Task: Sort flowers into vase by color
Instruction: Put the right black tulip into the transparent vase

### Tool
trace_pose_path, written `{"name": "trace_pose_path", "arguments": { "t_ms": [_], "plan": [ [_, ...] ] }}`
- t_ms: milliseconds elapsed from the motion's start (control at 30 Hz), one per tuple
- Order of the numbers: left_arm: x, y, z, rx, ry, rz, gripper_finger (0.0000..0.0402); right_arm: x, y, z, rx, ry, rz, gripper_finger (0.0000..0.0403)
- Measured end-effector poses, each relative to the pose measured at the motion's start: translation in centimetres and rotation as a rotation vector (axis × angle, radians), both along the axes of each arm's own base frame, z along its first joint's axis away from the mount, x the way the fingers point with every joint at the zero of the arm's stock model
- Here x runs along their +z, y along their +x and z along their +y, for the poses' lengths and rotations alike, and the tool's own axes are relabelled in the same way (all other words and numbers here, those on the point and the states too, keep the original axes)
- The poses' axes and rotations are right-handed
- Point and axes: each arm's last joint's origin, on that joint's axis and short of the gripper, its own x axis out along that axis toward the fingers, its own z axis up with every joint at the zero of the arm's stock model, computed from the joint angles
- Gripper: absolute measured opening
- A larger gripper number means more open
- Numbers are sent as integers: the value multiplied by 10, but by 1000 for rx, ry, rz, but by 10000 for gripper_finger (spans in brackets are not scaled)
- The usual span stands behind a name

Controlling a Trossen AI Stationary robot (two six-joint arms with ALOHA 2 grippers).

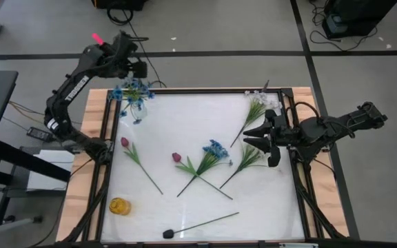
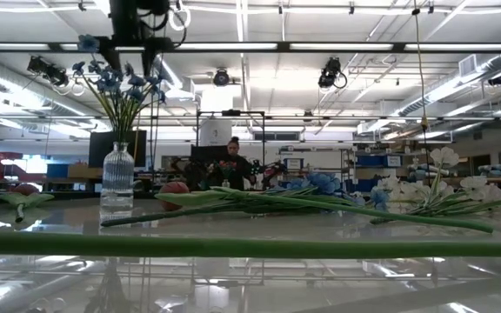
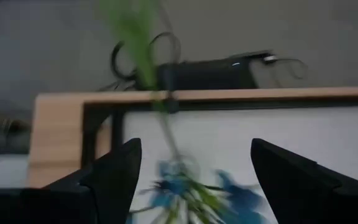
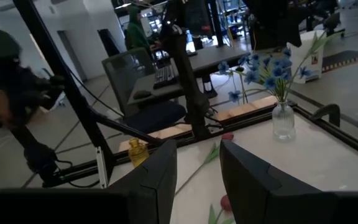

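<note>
Blue flowers [image 1: 134,91] are seen standing in a clear glass vase [image 2: 117,180] at about 10 o'clock on the white surface [image 1: 185,117]. Directly above them the left pincer [image 1: 135,67] is held with its fingers [image 3: 114,171] spread wide; a green stem rises between them in the left wrist view, and no contact with either finger can be made out. The right pincer [image 1: 256,135] is positioned over the surface at about 3 o'clock, its fingers [image 4: 157,171] parted by a narrow gap and nothing gripped between them. A white spray [image 1: 262,103] lies just beside it toward 1 o'clock. Near the centre, a second blue flower [image 1: 214,148] lies crossed with a pink bud [image 1: 176,158], and another pink bud [image 1: 125,142] lies toward 9 o'clock. A dark bud [image 1: 168,234] on a long stem lies at 6 o'clock, and a small yellow jar [image 1: 118,205] stands at about 7 o'clock. A person [image 2: 233,158] is seen in the room beyond.
</note>
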Motion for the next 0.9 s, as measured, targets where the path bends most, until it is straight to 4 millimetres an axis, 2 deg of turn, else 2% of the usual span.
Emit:
{"name": "trace_pose_path", "arguments": {
  "t_ms": [167, 300, 600, 767, 900],
  "plan": [
    [-9, -17, 22, 128, -21, -21, 309, -1, 0, 0, 13, -4, 11, 132],
    [-12, -16, 37, 135, 16, -46, 309, -4, 0, 0, 11, -18, 46, 132],
    [-42, -15, 71, 172, -88, 3, 297, -6, -1, 0, 10, -25, 64, 132],
    [-47, -17, 83, 194, -70, -11, 274, -7, -1, 0, 10, -25, 71, 132],
    [-47, -22, 87, 214, -58, -19, 229, -8, -1, 0, -5, -33, 83, 132]
  ]
}}
